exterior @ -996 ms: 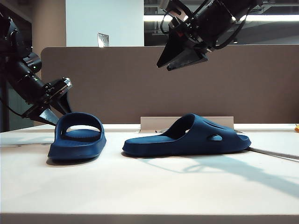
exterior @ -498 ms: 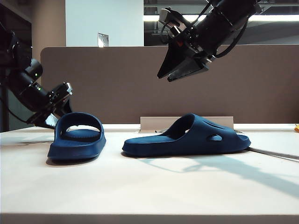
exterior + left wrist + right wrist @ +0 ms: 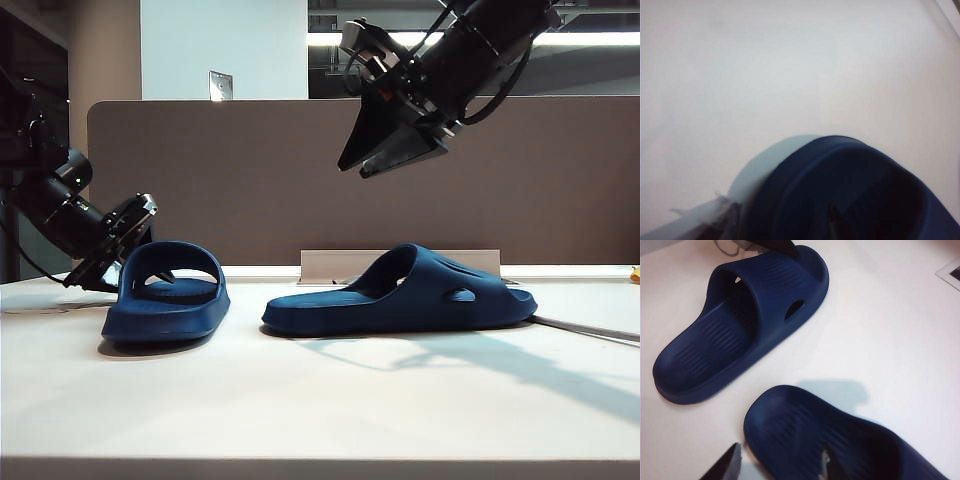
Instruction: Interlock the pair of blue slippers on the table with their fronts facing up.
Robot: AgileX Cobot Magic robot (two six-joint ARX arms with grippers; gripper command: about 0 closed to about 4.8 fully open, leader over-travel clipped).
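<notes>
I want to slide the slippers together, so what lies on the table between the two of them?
Nothing: in the exterior view only bare table separates the left slipper from the right slipper, and the right wrist view shows the same.

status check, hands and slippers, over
Left hand open at left slipper. Right hand open, high above right slipper. Slippers apart on table.

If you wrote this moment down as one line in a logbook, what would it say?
left gripper: open, low at left slipper | right gripper: open, high above right slipper | slippers apart, soles down on table
</notes>
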